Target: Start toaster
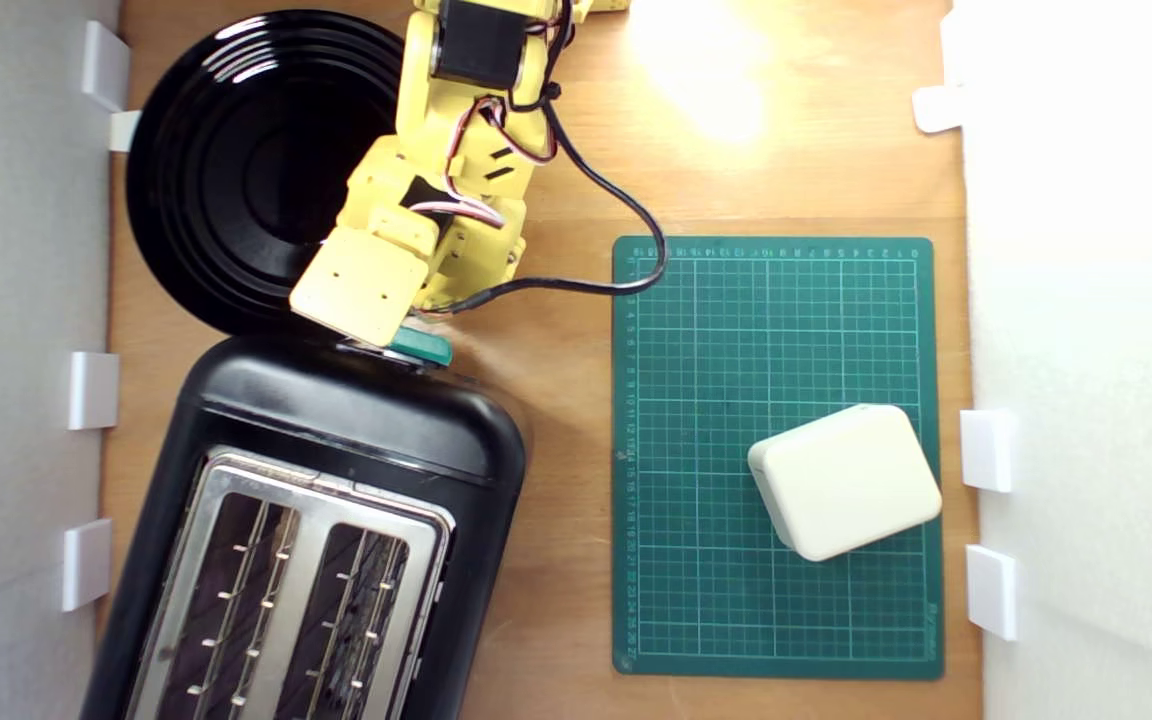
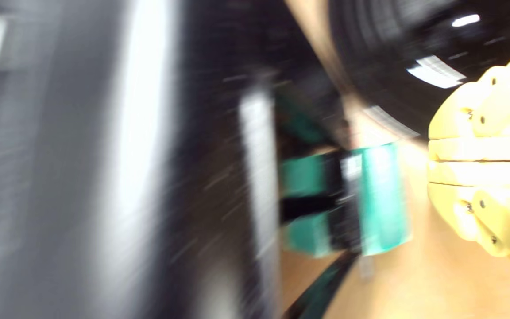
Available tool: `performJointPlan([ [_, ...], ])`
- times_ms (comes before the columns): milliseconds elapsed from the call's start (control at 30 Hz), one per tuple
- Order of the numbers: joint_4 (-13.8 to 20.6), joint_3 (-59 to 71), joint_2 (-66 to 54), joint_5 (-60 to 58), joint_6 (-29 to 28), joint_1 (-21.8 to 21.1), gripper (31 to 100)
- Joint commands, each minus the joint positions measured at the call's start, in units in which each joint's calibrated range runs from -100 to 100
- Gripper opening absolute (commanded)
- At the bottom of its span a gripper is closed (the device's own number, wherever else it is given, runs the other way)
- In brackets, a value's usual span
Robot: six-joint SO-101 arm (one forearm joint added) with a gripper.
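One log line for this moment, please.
step: start toaster | gripper: shut, empty, beside teal lever | contact: unclear, wrist view blurred | slots: empty

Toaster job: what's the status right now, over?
Claw shut, empty, just beside the teal lever. Toaster slots empty. Nothing between claw and lever; black plate sits behind the arm.

Yellow arm [image 1: 456, 150] angled down, gripper [image 2: 434, 160] jaws pressed together
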Motion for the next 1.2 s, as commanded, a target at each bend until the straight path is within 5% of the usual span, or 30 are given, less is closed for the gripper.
performJointPlan([
  [0,-1.2,-8.6,-6.5,4.2,-0.1,-0.6,31.4],
  [200,-3.5,-17.6,-16.8,10.7,-1.0,-2.0,31.4],
  [333,-3.8,-18.4,-24.7,17.9,-1.7,-6.7,31.4],
  [567,-3.3,-16.2,-35.0,23.9,-9.1,-8.2,31.4],
  [1167,-1.5,44.3,-74.9,12.2,-13.0,-11.6,31.4],
])
